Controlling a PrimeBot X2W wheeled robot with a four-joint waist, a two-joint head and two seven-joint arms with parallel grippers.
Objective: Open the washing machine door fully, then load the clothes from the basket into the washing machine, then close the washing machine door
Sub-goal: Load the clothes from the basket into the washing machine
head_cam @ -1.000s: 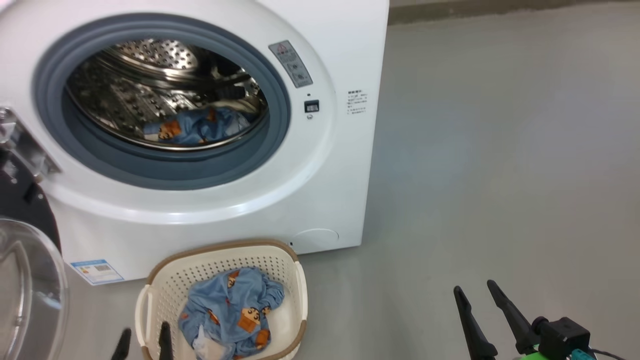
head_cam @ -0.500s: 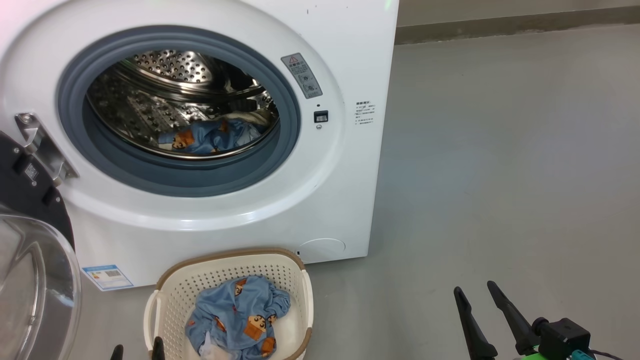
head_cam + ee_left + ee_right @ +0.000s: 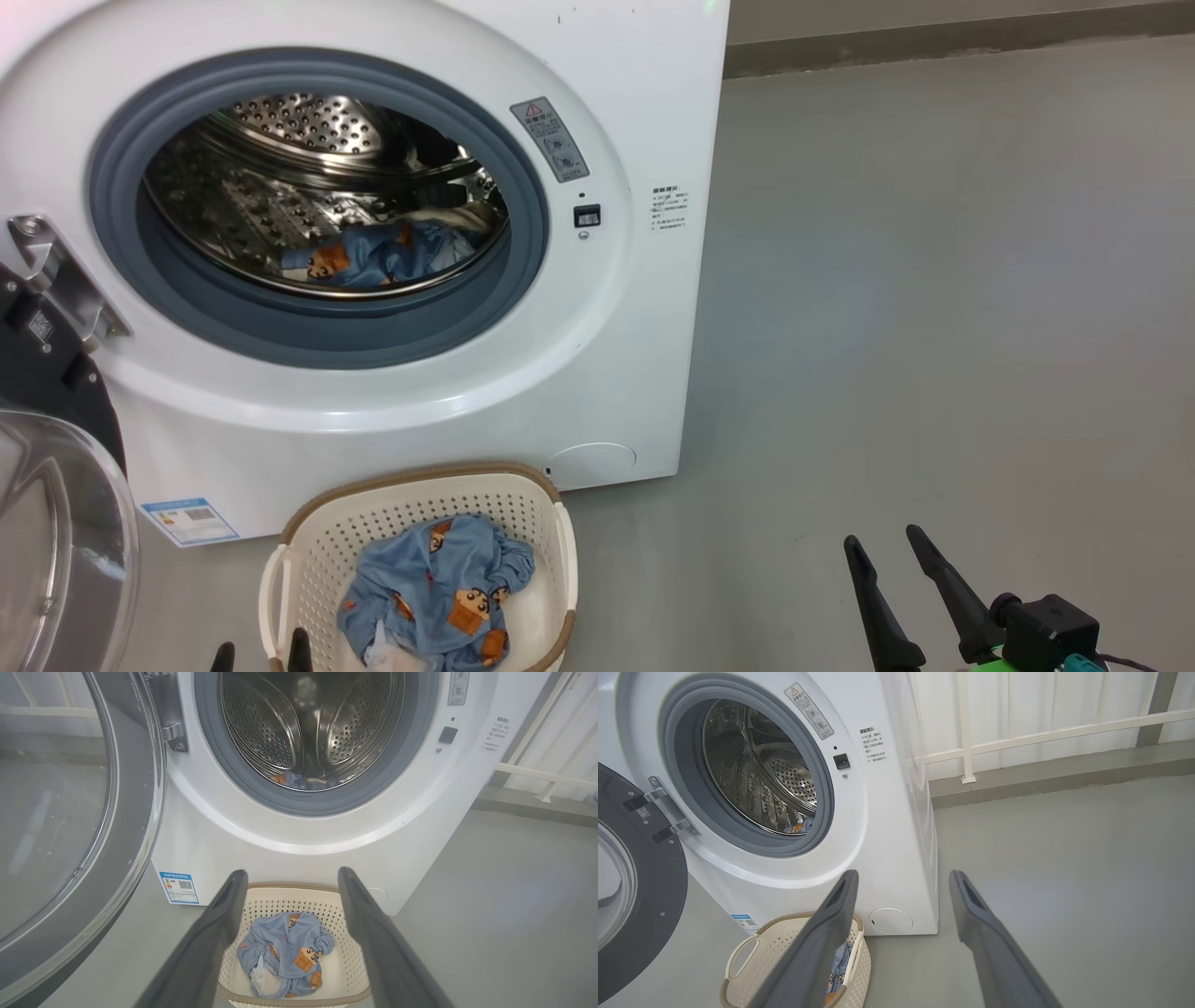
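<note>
Clothes (image 3: 434, 597) lie crumpled in the basket (image 3: 411, 476), just ahead of the left gripper (image 3: 261, 644), whose fingers stand wide and empty, positioned to descend on the fabric. The right gripper (image 3: 883, 537), equally wide and empty, idles over the floor (image 3: 934, 327). The basket stands against the machine (image 3: 616, 373) below the drum (image 3: 280, 187), which holds a second garment (image 3: 373, 257). The door (image 3: 47, 383) hangs open at left.

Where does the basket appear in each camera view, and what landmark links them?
Head view: basket at bottom edge, left of centre.
Left wrist view: basket bottom centre, framed by the left gripper.
Right wrist view: basket bottom left, partly behind the right gripper.
Shared landmark: blue label sticker on the washing machine lower front.
</note>
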